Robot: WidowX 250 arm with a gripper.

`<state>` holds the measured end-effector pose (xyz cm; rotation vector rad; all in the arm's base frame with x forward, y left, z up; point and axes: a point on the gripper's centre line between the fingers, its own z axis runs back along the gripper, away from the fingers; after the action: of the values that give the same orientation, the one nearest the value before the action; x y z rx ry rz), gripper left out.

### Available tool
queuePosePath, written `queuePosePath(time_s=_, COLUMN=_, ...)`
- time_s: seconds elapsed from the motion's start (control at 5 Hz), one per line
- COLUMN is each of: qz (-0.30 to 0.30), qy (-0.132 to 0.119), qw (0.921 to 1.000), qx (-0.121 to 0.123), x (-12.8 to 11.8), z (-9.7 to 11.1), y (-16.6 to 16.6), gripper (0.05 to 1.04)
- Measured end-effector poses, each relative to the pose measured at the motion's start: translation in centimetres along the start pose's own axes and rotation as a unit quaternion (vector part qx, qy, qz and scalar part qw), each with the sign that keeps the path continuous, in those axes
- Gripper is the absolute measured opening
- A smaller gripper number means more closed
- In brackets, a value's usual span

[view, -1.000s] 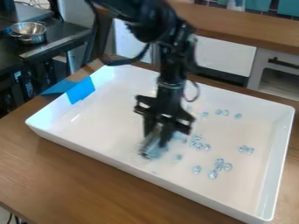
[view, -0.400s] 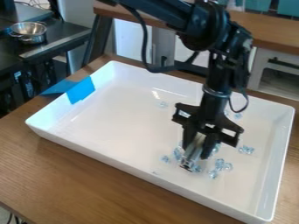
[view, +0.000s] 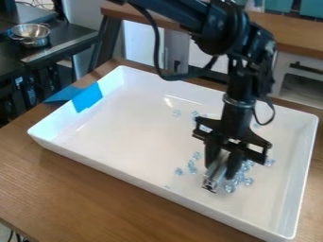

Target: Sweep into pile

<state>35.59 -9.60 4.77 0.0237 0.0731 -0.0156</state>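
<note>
My end effector (view: 222, 171) grips a silvery bar (view: 214, 179), slanted so its low end can probably push. Clear beads (view: 248, 181) crowd beside me; stray beads (view: 176, 113) lie beyond, the surrounding white tray (view: 120, 134) presumably containing everything.

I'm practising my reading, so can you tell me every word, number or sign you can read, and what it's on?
None: no words, brands, numbers or signs can be read.
Tray, blue tape, metal bowl: no writing I can make out.
Pale patch on the dark frame at the left: maybe a label, too small to read.
</note>
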Motion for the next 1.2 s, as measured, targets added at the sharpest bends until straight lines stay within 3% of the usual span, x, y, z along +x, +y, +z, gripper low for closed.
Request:
queuePosePath(time_s=0.2, qz=0.014, qy=-0.004, qw=0.9975, qx=-0.069, x=1.1, z=5.1, y=4.1, gripper=0.383)
queuePosePath(time_s=0.4, qz=0.018, qy=-0.02, qw=0.9912, qx=-0.129, x=1.8, z=11.3, y=10.4, gripper=0.383)
queuePosePath(time_s=0.6, qz=0.002, qy=-0.027, qw=0.9933, qx=-0.112, x=2.3, z=12.1, y=14.0, gripper=0.383)
queuePosePath(time_s=0.8, qz=-0.028, qy=-0.041, qw=0.9983, qx=-0.029, x=2.9, z=8.5, y=16.5, gripper=0.384)
queuePosePath(time_s=1.0, qz=-0.033, qy=-0.057, qw=0.9977, qx=0.018, x=3.3, z=6.3, y=17.6, gripper=0.384)
queuePosePath(time_s=1.2, qz=-0.031, qy=-0.054, qw=0.9973, qx=0.039, x=4.0, z=3.6, y=17.7, gripper=0.383)
